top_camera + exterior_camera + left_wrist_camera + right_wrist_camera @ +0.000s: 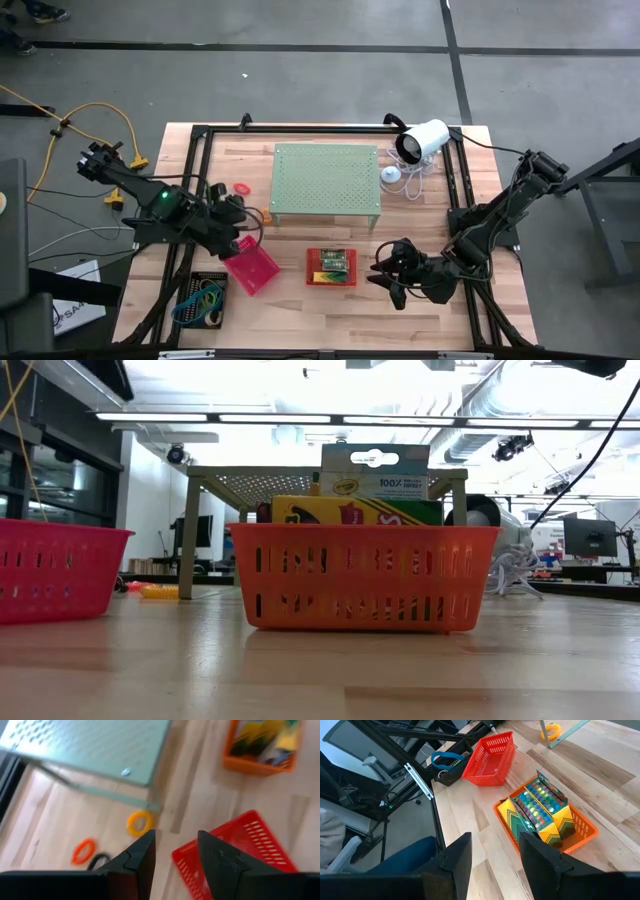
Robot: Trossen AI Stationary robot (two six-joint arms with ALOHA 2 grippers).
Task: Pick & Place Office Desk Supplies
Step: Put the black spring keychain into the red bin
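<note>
Crayon packs (540, 815) in orange tray (582, 832), both arms' fingers open, empty.

light: bright, overhead strips | glare: low-view ceiling | blur: left wrist view
</note>
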